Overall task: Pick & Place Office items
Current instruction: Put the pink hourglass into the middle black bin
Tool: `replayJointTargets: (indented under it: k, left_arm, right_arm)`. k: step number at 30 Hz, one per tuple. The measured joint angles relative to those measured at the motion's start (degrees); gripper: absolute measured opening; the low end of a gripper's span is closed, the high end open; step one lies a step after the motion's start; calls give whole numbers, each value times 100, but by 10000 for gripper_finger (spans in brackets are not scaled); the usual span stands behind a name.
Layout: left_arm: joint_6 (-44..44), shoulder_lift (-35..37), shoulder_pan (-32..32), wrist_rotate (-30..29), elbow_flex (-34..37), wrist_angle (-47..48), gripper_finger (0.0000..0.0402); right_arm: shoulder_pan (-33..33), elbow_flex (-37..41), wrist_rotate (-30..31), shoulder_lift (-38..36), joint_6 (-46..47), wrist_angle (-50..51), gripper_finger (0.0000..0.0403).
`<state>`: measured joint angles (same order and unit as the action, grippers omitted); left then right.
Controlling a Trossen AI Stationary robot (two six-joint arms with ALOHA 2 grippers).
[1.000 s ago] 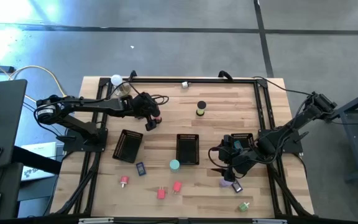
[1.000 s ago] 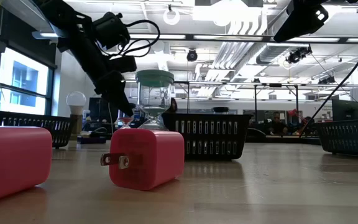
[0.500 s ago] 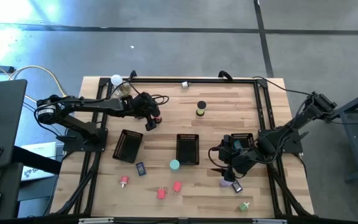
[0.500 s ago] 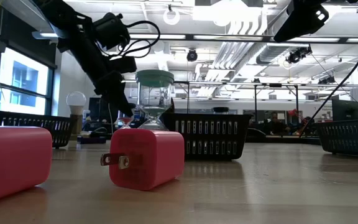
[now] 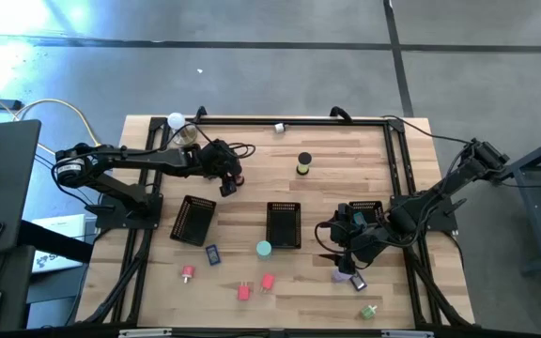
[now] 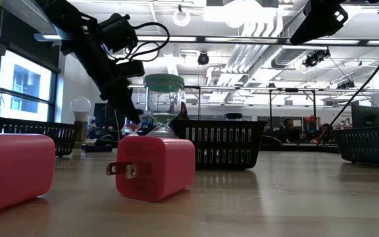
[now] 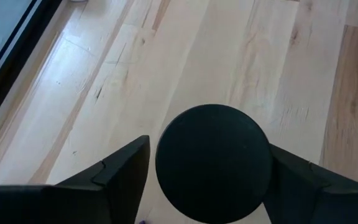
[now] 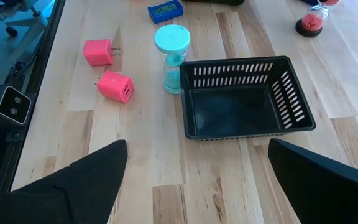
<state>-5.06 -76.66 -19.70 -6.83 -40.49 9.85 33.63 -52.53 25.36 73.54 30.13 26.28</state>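
Along the table's front edge lies a green bit (image 5: pixel 370 311), too small to read its heading. Just behind it, the right gripper (image 5: pixel 343 258) hangs well above the table with its fingers (image 8: pixel 79 180) spread wide apart and empty, a purple piece (image 5: pixel 347 278) right beside it. Left of that sit two pink plug blocks. The low view shows the right-hand block (image 6: pixel 151 168) lying on its side, long axis roughly front to back, its two prongs aimed at the front edge. The left-hand block's prongs are hidden there, but the right wrist view shows them. Farther left are one small red piece (image 5: pixel 187 272) and one dark blue rectangle (image 5: pixel 212 253) lying flat. One teal hourglass (image 6: pixel 164 105) stands upright just in front of the middle mesh tray (image 5: pixel 284 224). There are three such trays, with the left tray (image 5: pixel 193 220) and the right tray (image 5: pixel 365 214) flanking the middle one. Behind them the left gripper (image 5: pixel 228 183) hangs above the boards, closing on a black cylinder (image 7: pixel 213 163), seen end-on only in the left wrist view. A second black cylinder (image 5: pixel 304 165) stands upright farther back. One white ball (image 5: pixel 176 121) sits at the far left corner.
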Motion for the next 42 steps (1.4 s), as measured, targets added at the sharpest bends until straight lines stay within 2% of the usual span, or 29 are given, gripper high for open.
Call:
replayJointTargets:
  k: [9, 18, 24, 28, 36, 42]
  left_arm:
    - [-7, 0, 0, -2, 0, -2, 200]
    - [81, 34, 234, 19, 0, 17, 200]
    - [61, 85, 863, -852, -172, 8, 200]
    - [241, 85, 1199, -855, -487, 56, 200]
    - [1012, 85, 1573, -831, -1640, 1135, 200]
    - [1217, 85, 1936, -286, -2013, 1132, 200]
  right_arm:
    - [0, 0, -2, 0, 2, 2, 380]
    - [0, -1, -2, 0, 0, 0, 380]
    - [0, 0, -2, 0, 0, 2, 380]
    - [0, 0, -2, 0, 0, 4, 380]
    - [0, 0, -4, 0, 142, 2, 380]
    - [1, 0, -7, 0, 155, 2, 380]
